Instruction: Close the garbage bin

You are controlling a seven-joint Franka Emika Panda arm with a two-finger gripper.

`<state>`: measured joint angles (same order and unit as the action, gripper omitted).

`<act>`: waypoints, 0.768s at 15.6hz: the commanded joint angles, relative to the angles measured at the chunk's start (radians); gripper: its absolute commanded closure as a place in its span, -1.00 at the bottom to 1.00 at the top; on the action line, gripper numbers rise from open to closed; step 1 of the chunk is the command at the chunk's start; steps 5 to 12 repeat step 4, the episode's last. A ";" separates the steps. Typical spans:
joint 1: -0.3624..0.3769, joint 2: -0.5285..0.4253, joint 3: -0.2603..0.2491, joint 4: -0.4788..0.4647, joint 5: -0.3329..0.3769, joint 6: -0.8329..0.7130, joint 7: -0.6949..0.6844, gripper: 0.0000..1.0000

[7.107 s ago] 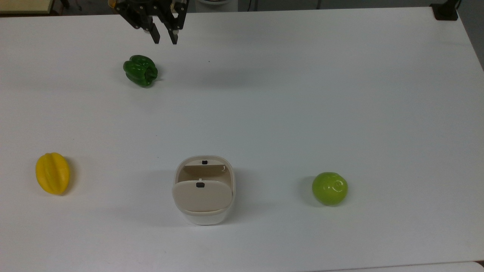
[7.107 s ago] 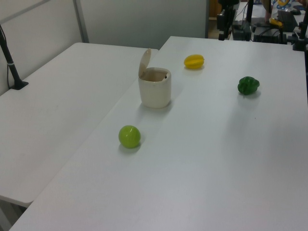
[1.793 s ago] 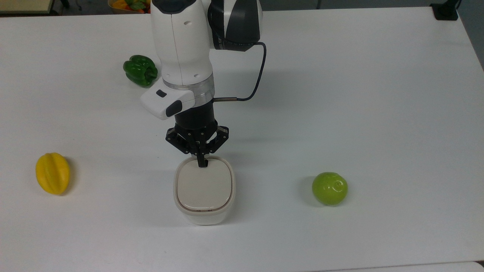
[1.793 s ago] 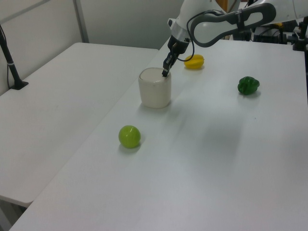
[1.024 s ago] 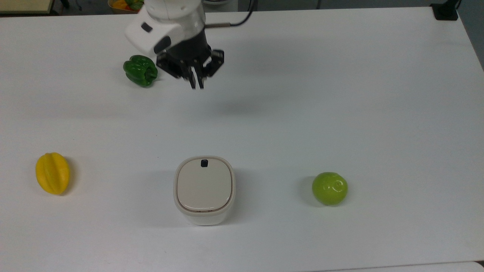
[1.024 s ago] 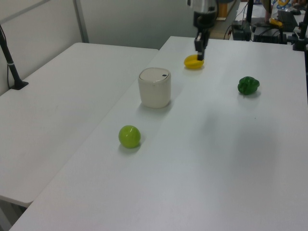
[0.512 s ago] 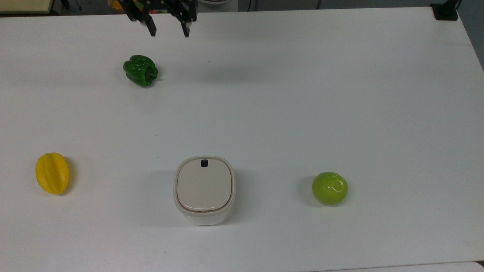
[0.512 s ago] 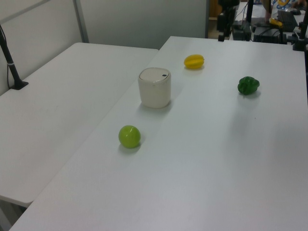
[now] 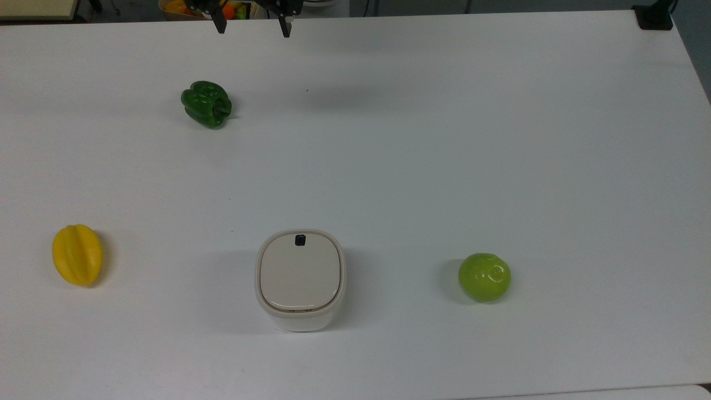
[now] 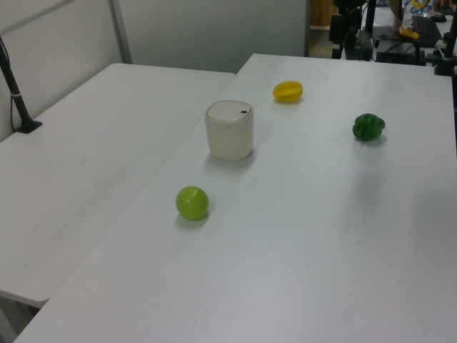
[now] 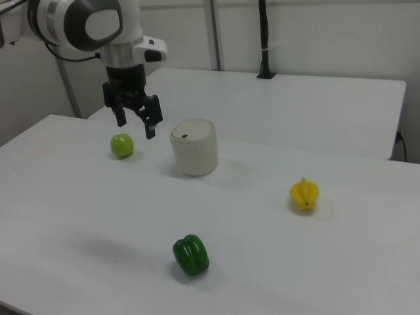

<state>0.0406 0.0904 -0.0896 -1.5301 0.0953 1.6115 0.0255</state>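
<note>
The garbage bin [image 9: 300,321] stands near the table's front edge in the top view, white with its beige lid [image 9: 299,275] lying flat and shut and the black button [image 9: 300,240] on the lid's far side. In the left view the garbage bin [image 10: 230,136] is seen with the lid down, and likewise the garbage bin [image 11: 195,152] in the right view. My gripper [image 9: 254,26] hangs open at the top view's upper edge, far from the bin, holding nothing. In the right view the gripper [image 11: 136,126] hovers well above the table.
A green pepper [image 9: 206,104] lies at the top view's upper left, a yellow starfruit [image 9: 77,254] at the left and a green apple [image 9: 484,277] to the right of the bin. A second white table [image 10: 86,136] adjoins on the left view's left.
The lid, open at first, was pressed down by my shut gripper. The gripper has since pulled away toward the top view's upper edge and opened.
</note>
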 commanded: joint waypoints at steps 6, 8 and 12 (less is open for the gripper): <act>-0.001 -0.011 -0.001 -0.019 0.000 0.010 0.019 -1.00; -0.001 -0.011 -0.001 -0.019 0.000 0.010 0.019 -1.00; -0.001 -0.011 -0.001 -0.019 0.000 0.010 0.019 -1.00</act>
